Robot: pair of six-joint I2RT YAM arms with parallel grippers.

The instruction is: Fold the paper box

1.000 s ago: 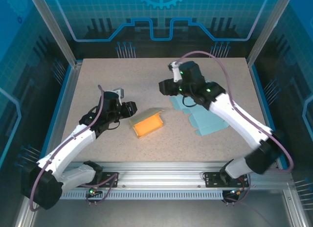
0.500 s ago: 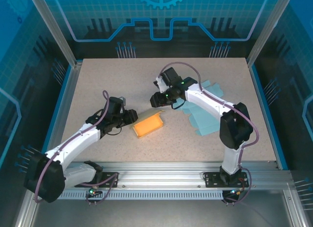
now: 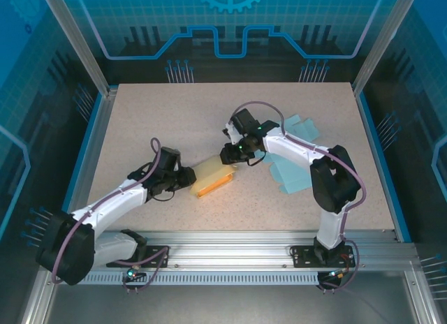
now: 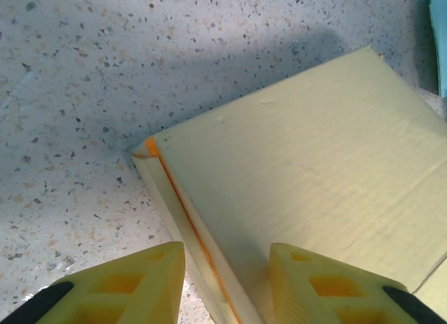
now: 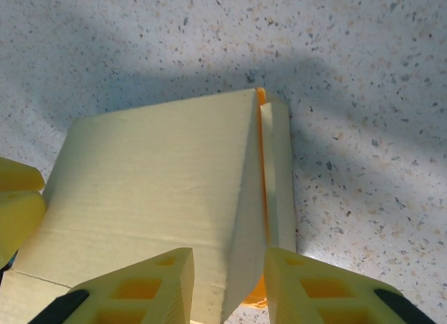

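Lying on the speckled table (image 3: 174, 114) is the cream and orange paper box (image 3: 211, 177), its lid panel folded down. The left gripper (image 4: 227, 258) straddles the box's left corner edge and the right gripper (image 5: 229, 264) straddles its far right edge. Both claws are partly spread around the cardboard, and I cannot tell whether either pinches it. Flat blue sheets (image 3: 297, 174) lie just right of the box.

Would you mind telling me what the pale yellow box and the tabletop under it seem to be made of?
Box: probably thin matte card; faint fibre lines, crisp creases, orange inner face. Tabletop: hard speckled beige surface, perhaps laminate or stone-look composite; which, I cannot tell.
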